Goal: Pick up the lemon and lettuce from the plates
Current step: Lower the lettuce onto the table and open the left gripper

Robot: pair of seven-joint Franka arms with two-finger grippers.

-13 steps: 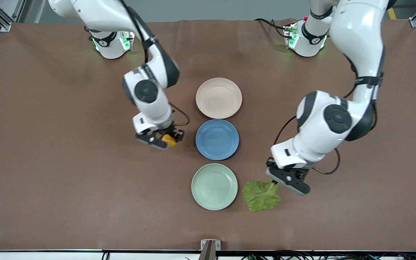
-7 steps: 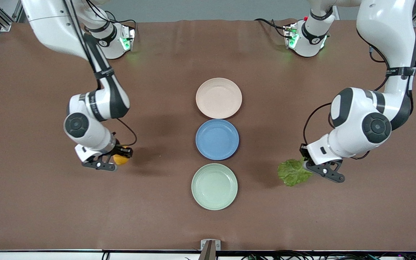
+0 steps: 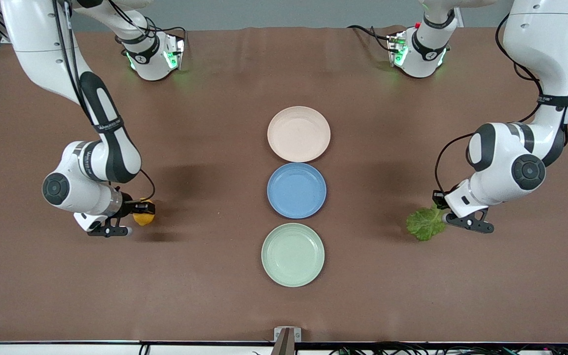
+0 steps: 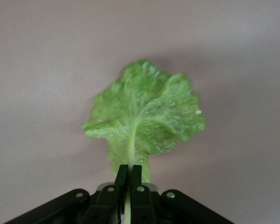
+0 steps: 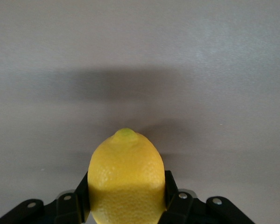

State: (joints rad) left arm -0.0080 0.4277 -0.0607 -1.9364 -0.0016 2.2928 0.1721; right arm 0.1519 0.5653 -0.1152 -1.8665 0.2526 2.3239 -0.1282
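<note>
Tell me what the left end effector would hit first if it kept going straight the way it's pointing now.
Probably only the bare brown table. The left end effector, shut on the lettuce stem, faces open tabletop in its wrist view, with no plate in line. Depth is unclear.

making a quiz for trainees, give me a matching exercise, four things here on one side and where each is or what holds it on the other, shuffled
Things:
1. lemon
2. lettuce
3. blue plate
4. mint green plate

Places:
A. between the two other plates
B. pinched by its stem in the left gripper
C. plate nearest the front camera
D. clamped in the right gripper

Pairs: 1-D, 2-B, 3-A, 4-C
</note>
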